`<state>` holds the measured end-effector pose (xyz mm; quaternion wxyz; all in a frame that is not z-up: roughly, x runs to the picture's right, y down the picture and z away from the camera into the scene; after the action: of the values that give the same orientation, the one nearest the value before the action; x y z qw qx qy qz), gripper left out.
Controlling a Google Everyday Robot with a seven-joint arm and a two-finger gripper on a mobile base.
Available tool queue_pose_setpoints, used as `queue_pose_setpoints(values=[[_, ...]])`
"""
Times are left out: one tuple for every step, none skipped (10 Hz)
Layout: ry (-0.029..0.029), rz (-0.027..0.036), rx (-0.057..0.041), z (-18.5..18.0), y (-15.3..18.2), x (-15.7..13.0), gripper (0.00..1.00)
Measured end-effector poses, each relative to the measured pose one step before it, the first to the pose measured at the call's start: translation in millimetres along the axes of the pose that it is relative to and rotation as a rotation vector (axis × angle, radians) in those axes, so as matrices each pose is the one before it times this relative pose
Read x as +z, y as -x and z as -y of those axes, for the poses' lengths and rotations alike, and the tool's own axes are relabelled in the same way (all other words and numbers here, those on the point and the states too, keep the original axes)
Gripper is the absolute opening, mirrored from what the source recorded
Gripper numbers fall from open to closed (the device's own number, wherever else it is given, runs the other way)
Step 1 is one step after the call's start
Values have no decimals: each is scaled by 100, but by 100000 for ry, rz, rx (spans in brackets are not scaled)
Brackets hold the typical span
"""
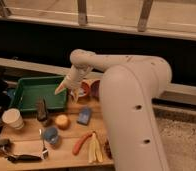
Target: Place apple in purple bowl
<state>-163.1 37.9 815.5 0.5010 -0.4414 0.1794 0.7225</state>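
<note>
The apple (62, 121), small and yellow-orange, lies on the wooden table in front of the green tray. The purple bowl (96, 88) stands at the back of the table, partly hidden behind my arm. Beside it on the left is a red-orange bowl (83, 90). My gripper (61, 89) hangs over the right edge of the green tray, above and behind the apple and left of both bowls. It is open and holds nothing.
The green tray (27, 93) has a dark object (42, 109) at its front edge. On the table are a white cup (12, 119), a small blue bowl (51, 134), a blue sponge (84, 116), a carrot (82, 142), a banana (94, 147) and dark utensils (16, 156).
</note>
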Motion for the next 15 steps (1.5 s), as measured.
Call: queue_pose_setpoints(values=[[-1457, -3672, -577, -54, -488, 1134, 73], [-1301, -2700, -161, 235, -457, 1290, 73], [-845, -1560, 172, 222, -246, 895, 73], [-1332, -1643, 47, 152, -578, 847, 73], [-776, -659, 697, 308, -542, 193, 73], [-532, -629, 22, 341, -478, 171, 73], [131, 201, 6, 1, 12, -13, 73], [32, 41, -220, -162, -19, 78, 73], [-22, -57, -91, -58, -26, 44, 73], [64, 85, 5, -11, 38, -26, 73], [2, 0, 145, 39, 99, -84, 73], [-59, -549, 251, 48, 40, 74, 73], [15, -559, 143, 61, -187, 192, 73], [123, -561, 789, 321, -485, 203, 73], [131, -300, 912, 378, -356, 139, 73]])
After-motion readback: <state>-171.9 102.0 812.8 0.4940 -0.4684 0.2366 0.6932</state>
